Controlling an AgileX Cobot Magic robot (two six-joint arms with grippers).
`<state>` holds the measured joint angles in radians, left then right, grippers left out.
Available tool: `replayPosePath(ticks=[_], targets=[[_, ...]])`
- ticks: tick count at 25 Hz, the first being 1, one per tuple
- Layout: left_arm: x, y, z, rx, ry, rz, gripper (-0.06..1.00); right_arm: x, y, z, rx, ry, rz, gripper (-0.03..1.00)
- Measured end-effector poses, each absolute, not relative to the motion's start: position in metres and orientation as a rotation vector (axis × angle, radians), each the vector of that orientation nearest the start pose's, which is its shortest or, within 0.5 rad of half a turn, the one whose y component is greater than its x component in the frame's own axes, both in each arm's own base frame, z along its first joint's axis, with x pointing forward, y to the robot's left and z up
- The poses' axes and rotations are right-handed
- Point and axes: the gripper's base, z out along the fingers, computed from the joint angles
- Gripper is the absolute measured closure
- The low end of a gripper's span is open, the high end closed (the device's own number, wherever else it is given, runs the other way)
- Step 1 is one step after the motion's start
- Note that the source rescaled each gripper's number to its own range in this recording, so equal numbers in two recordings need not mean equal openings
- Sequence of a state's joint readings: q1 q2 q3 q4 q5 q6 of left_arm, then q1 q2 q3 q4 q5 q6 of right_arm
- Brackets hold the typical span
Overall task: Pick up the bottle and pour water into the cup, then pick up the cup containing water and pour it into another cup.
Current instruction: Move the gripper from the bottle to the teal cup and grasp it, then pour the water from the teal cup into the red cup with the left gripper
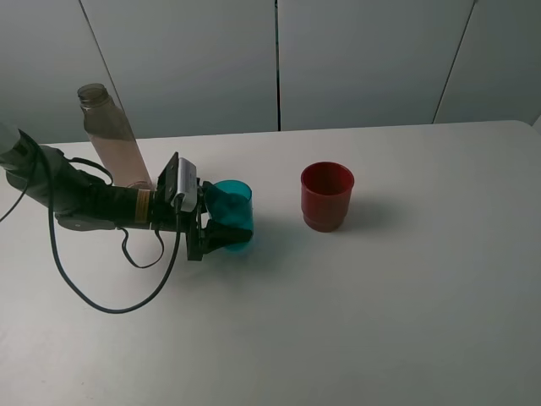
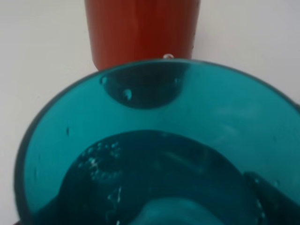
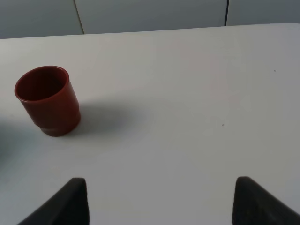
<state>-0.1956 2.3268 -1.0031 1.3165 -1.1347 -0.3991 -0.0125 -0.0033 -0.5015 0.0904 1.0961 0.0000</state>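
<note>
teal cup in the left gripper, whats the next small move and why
Probably lift the teal cup straight up a little, keeping it level. The left gripper has its jaws on either side of the cup, and the left wrist view shows water inside. The red cup stands apart to the right, so the teal one should clear the table before it is carried over.

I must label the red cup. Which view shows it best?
The right wrist view: the red cup is whole, large, unblocked. The exterior high view shows it whole but smaller; the left wrist view, only its wall behind the teal cup.
</note>
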Motion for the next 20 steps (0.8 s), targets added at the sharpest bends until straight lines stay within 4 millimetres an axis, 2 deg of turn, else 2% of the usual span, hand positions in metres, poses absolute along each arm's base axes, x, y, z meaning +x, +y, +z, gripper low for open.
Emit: replayPosePath(ticks=[13, 16, 20], targets=[[0.335, -0.148, 0.043, 1.228, 1.608, -0.961, 0.78, -0.007, 0.007, 0.275, 0.000, 2.073, 0.097, 0.97], [0.339, -0.148, 0.056, 1.229, 1.588, -0.925, 0.78, -0.007, 0.007, 0.275, 0.000, 2.073, 0.097, 0.97], [0.350, -0.152, 0.087, 1.152, 1.581, -0.828, 0.78, -0.007, 0.007, 0.275, 0.007, 2.073, 0.101, 0.97]])
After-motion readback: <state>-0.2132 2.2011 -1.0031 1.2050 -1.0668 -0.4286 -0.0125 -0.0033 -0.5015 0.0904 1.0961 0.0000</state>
